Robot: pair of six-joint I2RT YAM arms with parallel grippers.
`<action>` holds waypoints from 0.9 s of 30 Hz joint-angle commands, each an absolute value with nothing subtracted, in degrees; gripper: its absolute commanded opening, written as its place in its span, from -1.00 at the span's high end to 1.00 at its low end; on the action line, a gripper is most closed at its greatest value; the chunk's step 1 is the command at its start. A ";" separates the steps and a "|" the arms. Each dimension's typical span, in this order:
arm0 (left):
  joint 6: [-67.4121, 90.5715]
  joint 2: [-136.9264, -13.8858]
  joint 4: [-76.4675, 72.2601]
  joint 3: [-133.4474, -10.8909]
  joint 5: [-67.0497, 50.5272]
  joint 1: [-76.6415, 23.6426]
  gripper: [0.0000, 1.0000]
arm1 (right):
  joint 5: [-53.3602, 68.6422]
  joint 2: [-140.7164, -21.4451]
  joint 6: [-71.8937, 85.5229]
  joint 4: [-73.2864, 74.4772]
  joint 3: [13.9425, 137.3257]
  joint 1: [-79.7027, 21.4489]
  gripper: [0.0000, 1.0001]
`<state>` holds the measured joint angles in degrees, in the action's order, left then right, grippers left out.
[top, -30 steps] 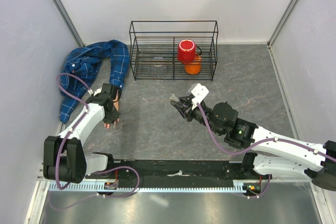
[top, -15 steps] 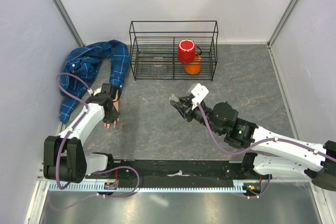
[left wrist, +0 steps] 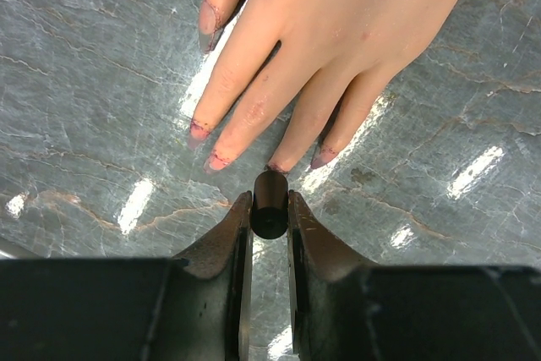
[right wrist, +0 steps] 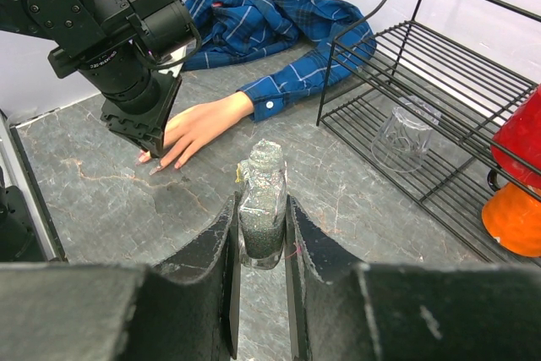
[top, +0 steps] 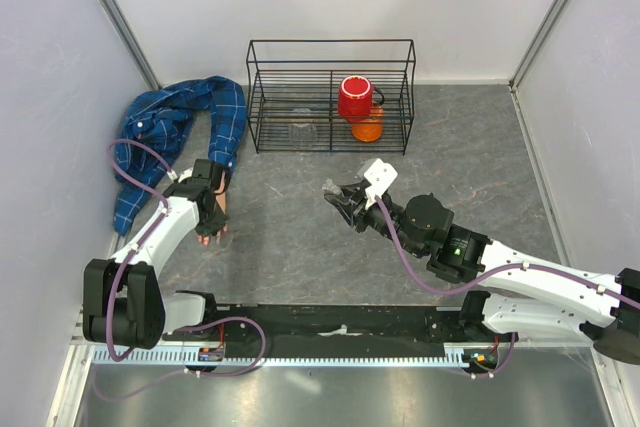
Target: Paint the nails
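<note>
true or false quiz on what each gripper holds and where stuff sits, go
1. The left gripper is shut on a dark cap. True.
2. The right gripper is empty. False: it is shut on a glittery bottle.
3. The fake hand lies palm down on the table. True.
4. The red cup stands on the table outside the rack. False: it sits inside the rack.

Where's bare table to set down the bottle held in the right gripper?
Bare table lies between the fake hand and the right gripper, nearer than the wire rack; also right of the rack. Crowded: shirt and left gripper by the hand.
</note>
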<state>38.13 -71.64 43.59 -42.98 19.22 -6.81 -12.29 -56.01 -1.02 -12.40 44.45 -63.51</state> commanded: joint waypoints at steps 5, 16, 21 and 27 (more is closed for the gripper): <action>39.73 -71.54 44.47 -43.33 19.07 -6.42 0.96 | -11.51 -55.90 -0.18 -14.50 45.62 -63.37 1.00; 39.99 -71.46 45.00 -43.15 18.02 -6.50 0.96 | -11.51 -55.72 -0.18 -14.50 45.53 -63.37 1.00; 40.43 -71.37 45.35 -43.15 17.58 -6.50 0.96 | -11.51 -55.46 -0.18 -14.50 45.53 -63.37 1.00; 40.69 -71.28 45.70 -43.15 17.05 -6.50 0.97 | -11.51 -55.55 -0.18 -14.59 45.53 -63.46 1.00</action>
